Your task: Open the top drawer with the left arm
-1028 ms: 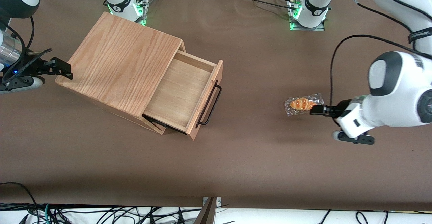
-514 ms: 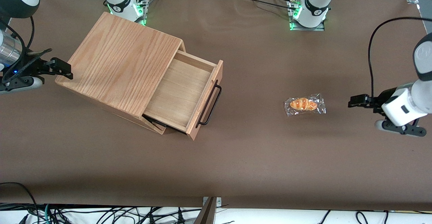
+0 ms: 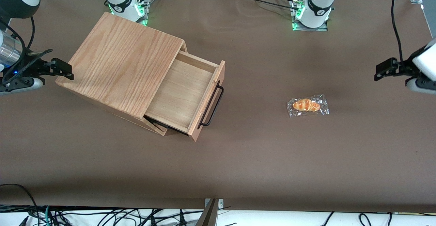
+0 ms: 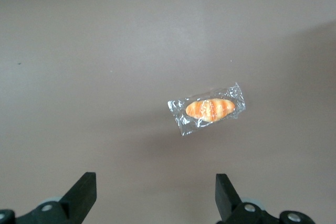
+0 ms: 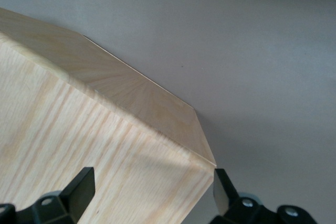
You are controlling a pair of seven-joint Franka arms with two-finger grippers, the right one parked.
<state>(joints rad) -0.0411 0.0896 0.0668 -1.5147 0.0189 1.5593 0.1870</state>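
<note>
The top drawer (image 3: 184, 95) stands pulled well out of its oak casing (image 3: 122, 62), black bar handle (image 3: 212, 105) facing the working arm's end of the table. Near it lies a wrapped bread roll (image 3: 307, 105). The left arm's gripper (image 3: 383, 71) hovers above the table, fingers spread wide, gripping nothing.

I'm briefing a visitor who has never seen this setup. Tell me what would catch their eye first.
First the oak-grain box toward the parked arm's end of the table, with its top drawer pulled well out, nothing showing inside. Next, a wrapped orange bread roll lies alone on the brown table. The left arm's hand hovers open at the working arm's end, holding nothing.
</note>
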